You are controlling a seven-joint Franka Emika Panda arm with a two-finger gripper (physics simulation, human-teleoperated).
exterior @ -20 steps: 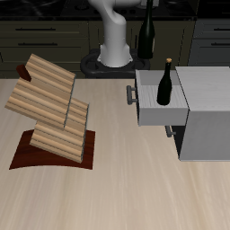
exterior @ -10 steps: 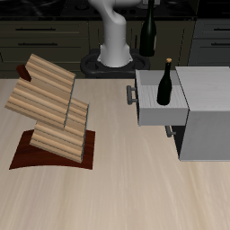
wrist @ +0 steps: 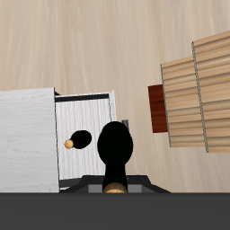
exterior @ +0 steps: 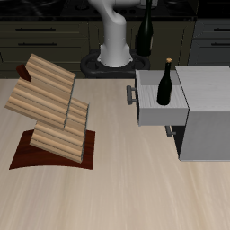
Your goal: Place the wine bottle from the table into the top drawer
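Observation:
One dark wine bottle (exterior: 145, 30) hangs in the air at the back, beside the robot's arm, above the table (exterior: 117, 180). In the wrist view it (wrist: 114, 148) sits right under the camera, tan cap nearest. My gripper is above the exterior view's edge and only its fingertips show, and it holds this bottle by the neck. The top drawer (exterior: 148, 110) is pulled open from the grey cabinet (exterior: 211, 117). A twin bottle (exterior: 166, 84) stands upright inside it, also visible in the wrist view (wrist: 79, 138).
A slatted wooden rack (exterior: 49, 108) on a dark brown base stands across the table from the cabinet. The lower drawer's handle (exterior: 168, 132) sticks out below the open drawer. The robot's base (exterior: 112, 61) is behind the table.
The hanging bottle has drifted very slightly toward the arm. Nothing else has moved.

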